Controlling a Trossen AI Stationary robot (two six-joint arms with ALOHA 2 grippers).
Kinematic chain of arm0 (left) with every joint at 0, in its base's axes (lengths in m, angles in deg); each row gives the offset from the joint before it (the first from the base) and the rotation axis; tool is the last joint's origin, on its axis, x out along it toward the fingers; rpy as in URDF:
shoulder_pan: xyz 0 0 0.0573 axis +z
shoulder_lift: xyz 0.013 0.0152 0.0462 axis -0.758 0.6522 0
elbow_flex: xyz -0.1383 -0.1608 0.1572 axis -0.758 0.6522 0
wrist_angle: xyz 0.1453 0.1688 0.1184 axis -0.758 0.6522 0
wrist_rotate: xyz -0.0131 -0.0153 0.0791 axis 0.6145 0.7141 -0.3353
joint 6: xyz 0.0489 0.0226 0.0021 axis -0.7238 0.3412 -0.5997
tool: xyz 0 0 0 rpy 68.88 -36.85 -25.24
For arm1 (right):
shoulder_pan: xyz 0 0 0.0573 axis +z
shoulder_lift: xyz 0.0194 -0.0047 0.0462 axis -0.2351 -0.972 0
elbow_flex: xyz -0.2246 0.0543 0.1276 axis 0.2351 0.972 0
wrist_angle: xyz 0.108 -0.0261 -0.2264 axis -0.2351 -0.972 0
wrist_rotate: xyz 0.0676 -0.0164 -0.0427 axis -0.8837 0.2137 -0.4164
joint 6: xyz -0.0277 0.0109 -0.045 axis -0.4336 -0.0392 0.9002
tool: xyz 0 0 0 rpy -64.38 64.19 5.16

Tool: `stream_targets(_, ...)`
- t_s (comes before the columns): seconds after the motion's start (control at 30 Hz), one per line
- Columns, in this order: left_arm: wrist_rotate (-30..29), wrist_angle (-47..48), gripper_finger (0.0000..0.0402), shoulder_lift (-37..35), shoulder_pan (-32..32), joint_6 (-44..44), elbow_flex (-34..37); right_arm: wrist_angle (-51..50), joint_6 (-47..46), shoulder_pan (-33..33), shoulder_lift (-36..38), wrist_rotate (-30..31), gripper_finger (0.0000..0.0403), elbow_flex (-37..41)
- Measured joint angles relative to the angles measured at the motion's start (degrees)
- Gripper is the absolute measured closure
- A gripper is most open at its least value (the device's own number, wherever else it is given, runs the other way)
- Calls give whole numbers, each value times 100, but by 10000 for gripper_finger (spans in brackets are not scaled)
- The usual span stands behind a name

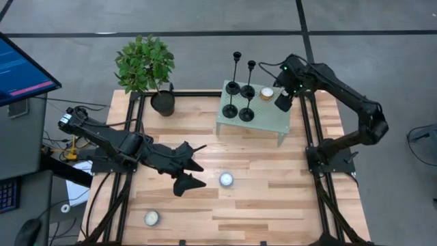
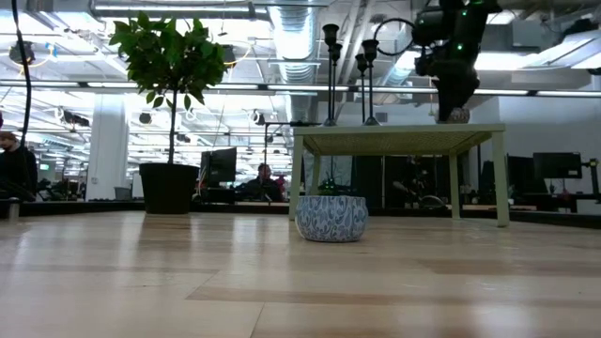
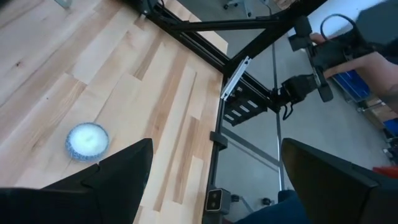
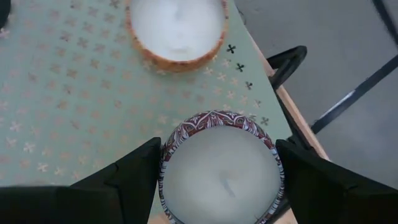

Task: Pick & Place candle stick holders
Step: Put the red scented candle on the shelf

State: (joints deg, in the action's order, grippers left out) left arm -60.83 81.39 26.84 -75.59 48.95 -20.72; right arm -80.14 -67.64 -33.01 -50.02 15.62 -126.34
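Note:
Several black candle stick holders (image 1: 240, 96) stand on their disc bases on a small green table (image 1: 273, 119) at the back; the low view shows their stems (image 2: 331, 75). No gripper touches them. My right gripper (image 1: 283, 102) hangs over that table's right far corner, shut on a red-patterned tealight (image 4: 217, 171), next to an orange tealight (image 4: 177, 28). My left gripper (image 1: 188, 167) hovers open and empty over the wooden table's middle, near a blue-white tealight (image 3: 87, 140). My right gripper pinches the red-patterned tealight's round wall (image 4: 163, 168) between its two fingers, one on each side. The fingers (image 4: 134, 177) come from above, pointing steeply down. The tealight sits upright at the green table's top (image 2: 457, 115); whether it rests there or hangs just clear, I cannot tell.
A potted plant (image 1: 162, 102) stands at the back left. The blue-white tealight (image 1: 226, 180) lies mid-table and a white one (image 1: 151, 218) near the front left. A monitor (image 1: 20, 72) stands off the left edge. A person's arm (image 3: 379, 65) shows beyond the table.

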Motion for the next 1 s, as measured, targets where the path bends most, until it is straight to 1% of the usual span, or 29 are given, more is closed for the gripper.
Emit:
stream_targets(0.13, 0, 0, 46, 0, 2, -40, 0, 163, 39, -262, -114, -317, 128, 0)
stream_targets(0.27, 2, 0, 46, 0, 0, -43, 0, 346, 114, -298, -319, -458, 128, 0)
stream_targets(0.73, 2, -2, 46, 0, 0, -43, 0, 446, 190, -404, -670, -463, 125, 2)
stream_targets(0.87, 2, -2, 46, 0, 2, -43, 0, 455, 293, -416, -668, -458, 107, 2)
stream_targets(1.0, 2, -2, 46, 0, 0, -43, 0, 481, 339, -459, -668, -461, 71, 2)
